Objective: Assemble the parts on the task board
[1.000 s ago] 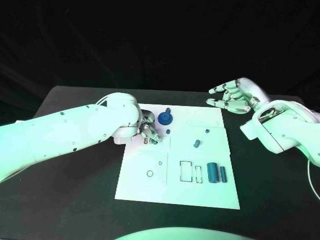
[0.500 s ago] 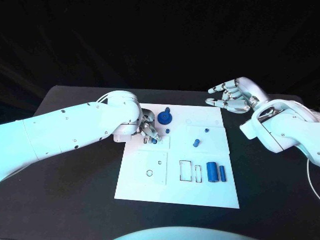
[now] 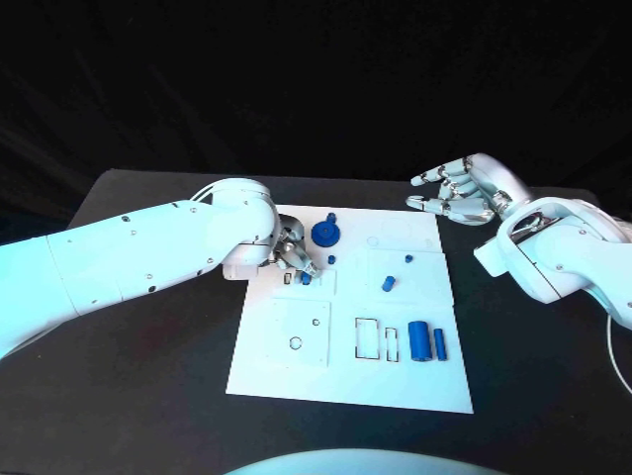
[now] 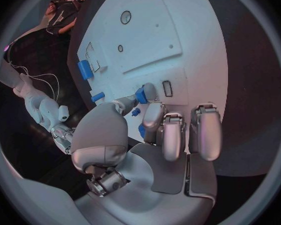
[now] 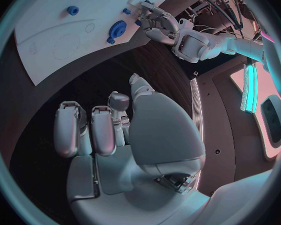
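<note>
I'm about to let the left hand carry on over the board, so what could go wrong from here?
The left hand pinches a small blue piece at its fingertips only; it might slip or tilt when pressed in. Its other fingers hang close over the white board and could nudge the blue gear.

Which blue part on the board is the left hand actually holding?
The small blue piece pinched at the left hand's fingertips, near the task board's left edge. The gear, the pegs and the two cylinders lie free, untouched.
</note>
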Controlling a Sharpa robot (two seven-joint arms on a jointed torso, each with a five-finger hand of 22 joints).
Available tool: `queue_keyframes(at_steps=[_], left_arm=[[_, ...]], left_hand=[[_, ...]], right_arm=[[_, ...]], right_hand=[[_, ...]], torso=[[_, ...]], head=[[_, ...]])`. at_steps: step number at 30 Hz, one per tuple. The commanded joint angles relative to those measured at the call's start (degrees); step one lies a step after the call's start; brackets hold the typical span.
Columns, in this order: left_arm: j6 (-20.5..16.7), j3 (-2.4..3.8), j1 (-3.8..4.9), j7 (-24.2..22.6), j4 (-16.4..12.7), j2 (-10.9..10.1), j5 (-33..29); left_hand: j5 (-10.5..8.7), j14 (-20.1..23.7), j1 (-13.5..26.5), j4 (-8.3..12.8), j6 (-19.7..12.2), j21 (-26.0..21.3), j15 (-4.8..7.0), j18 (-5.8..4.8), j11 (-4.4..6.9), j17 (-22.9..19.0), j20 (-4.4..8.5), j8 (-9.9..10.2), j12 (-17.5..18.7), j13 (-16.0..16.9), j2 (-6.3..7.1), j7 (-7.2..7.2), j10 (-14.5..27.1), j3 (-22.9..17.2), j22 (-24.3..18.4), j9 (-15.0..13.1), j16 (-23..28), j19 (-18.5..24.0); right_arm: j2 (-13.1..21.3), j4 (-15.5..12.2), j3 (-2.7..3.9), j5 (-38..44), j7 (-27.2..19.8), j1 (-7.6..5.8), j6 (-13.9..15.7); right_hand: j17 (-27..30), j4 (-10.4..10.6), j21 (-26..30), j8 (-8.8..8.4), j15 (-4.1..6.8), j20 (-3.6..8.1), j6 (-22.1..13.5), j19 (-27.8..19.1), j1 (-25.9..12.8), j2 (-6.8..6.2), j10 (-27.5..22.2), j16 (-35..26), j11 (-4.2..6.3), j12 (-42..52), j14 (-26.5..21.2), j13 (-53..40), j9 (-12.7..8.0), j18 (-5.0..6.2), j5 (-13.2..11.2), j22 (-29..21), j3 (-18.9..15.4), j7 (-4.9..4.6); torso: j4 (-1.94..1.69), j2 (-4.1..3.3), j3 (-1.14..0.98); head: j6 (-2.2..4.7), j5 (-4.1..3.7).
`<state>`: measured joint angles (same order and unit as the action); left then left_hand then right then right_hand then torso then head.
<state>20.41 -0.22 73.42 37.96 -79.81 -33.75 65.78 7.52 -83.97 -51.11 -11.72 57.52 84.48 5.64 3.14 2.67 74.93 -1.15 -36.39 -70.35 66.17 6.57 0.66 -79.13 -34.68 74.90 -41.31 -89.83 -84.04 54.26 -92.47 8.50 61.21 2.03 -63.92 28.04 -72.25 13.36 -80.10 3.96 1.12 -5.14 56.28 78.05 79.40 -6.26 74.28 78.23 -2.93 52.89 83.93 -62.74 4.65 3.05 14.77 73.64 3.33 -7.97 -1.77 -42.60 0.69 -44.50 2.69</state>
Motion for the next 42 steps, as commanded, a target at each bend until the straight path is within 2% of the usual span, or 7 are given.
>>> queue_keyframes(at_steps=[1,7,16,23,32,36,42], left_arm=[[2.35,-0.66,-0.89,0.5,0.08,0.06,0.4],[1.55,-0.61,-0.9,0.5,-0.29,-0.46,0.77],[0.44,-0.43,-0.9,0.42,-1.49,-1.75,1.06],[-0.69,1.13,-0.73,0.37,-3.4,-3.29,0.92],[-4.72,3.49,2.76,-0.14,-3.62,-5.09,-2.4],[-2.03,3.77,4.61,-0.12,-0.01,-4.09,-2.24],[0.07,3.42,5.42,-0.15,5.59,-1.33,-1.88]], left_hand=[[-0.22,-6.03,1.49,-0.7,0.36,-0.03,0.1,-1.15,0.24,15.07,0.37,-0.01,-0.02,-0.08,0.59,0.06,-0.06,2.35,7.71,0.21,-0.17,-1.51],[-0.1,-6.03,1.71,-2.42,0.6,-0.05,0.27,-1.17,0.36,15.07,0.5,0.06,-0.07,0.04,0.5,-0.15,-0.19,8.99,7.87,0.77,-0.17,-1.58],[-0.06,-6.03,0.99,-2.84,0.71,-0.02,0.28,-1.19,0.44,15.07,0.55,0.01,-0.11,0.11,0.11,-0.19,-0.26,10.93,7.99,0.94,-0.17,-1.64],[-0.03,-6.03,0.22,-2.89,0.77,-0.16,0.31,-1.14,0.48,15.07,0.59,-0.04,-0.07,0.07,-0.03,-0.23,-0.29,12.04,7.85,1.04,-0.17,-1.56],[0.11,-6.03,-4.43,-3.76,-3.66,-3.62,-0.62,-0.1,-0.99,15.07,-0.13,2.86,7.3,-8.24,0.32,1.61,5.37,16.08,3.98,3.03,-0.17,0.9],[0.09,-6.03,-5.42,-4.62,-4.72,-4.14,-1.15,0.02,-1.62,15.07,-0.61,4.6,7.9,-9.15,0.82,2.35,6.08,18.53,3.55,4.57,-0.17,1.17],[0.11,-6.03,-6.7,-4.79,-4.92,-4.4,-1.56,0.08,-2.08,15.07,-1.05,6.09,7.94,-9.54,0.18,2.86,6.39,20.66,3.42,6.21,-0.17,1.25]], right_arm=[[0.01,-0.1,0.0,0.23,0.01,0.04,-0.88],[0.01,-0.04,-0.01,0.23,0.01,0.04,-0.95],[0.01,0.09,-0.03,0.23,-0.01,0.05,-0.99],[-0.05,0.36,-0.05,0.23,-0.04,0.07,-1.02],[-0.34,1.14,-0.11,0.12,-0.1,0.27,-0.97],[-0.45,1.29,-0.13,0.09,-0.08,0.38,-0.97],[-0.68,1.39,-0.14,0.07,-0.11,0.46,-1.03]], right_hand=[[0.05,-0.08,0.36,0.16,0.08,-0.08,0.49,-0.5,0.31,0.09,0.07,-0.26,-0.03,-0.01,2.49,0.04,0.05,1.03,0.25,-0.08,-0.15,-0.09],[0.21,0.04,0.49,0.15,0.06,-0.08,0.48,-0.62,0.11,0.14,0.06,-0.39,-0.05,-0.03,2.46,0.09,0.05,1.07,0.45,-0.25,-0.27,-0.11],[0.21,0.04,0.49,0.15,0.06,-0.08,0.48,-0.62,0.11,0.14,0.06,-0.39,-0.05,-0.03,2.46,0.09,0.05,1.07,0.45,-0.25,-0.27,-0.11],[0.28,0.12,0.49,0.14,0.06,-0.08,0.48,-0.61,-0.02,0.17,0.09,-0.45,-0.07,0.03,2.44,0.06,0.05,1.07,0.54,-0.25,-0.34,-0.12],[0.28,0.12,0.49,0.14,0.06,-0.08,0.48,-0.61,-0.02,0.17,0.09,-0.45,-0.07,0.03,2.44,0.06,0.05,1.07,0.54,-0.25,-0.34,-0.12],[0.28,0.12,0.49,0.14,0.06,-0.08,0.48,-0.61,-0.02,0.17,0.09,-0.45,-0.07,0.03,2.44,0.06,0.05,1.07,0.54,-0.25,-0.34,-0.12],[0.28,0.12,0.49,0.14,0.06,-0.08,0.48,-0.61,-0.02,0.17,0.09,-0.45,-0.07,0.03,2.44,0.06,0.05,1.07,0.54,-0.25,-0.34,-0.12]], torso=[[0.02,-0.02,0.03],[-0.01,-0.05,0.03],[0.01,-0.01,0.05],[0.01,0.01,0.07],[0.02,0.02,-0.02],[-0.08,0.02,-0.03],[0.07,-0.19,0.18]], head=[[0.08,-0.07],[0.1,-0.16],[0.09,-0.16],[0.43,-0.18],[1.01,-0.18],[1.14,-0.14],[1.49,0.1]])
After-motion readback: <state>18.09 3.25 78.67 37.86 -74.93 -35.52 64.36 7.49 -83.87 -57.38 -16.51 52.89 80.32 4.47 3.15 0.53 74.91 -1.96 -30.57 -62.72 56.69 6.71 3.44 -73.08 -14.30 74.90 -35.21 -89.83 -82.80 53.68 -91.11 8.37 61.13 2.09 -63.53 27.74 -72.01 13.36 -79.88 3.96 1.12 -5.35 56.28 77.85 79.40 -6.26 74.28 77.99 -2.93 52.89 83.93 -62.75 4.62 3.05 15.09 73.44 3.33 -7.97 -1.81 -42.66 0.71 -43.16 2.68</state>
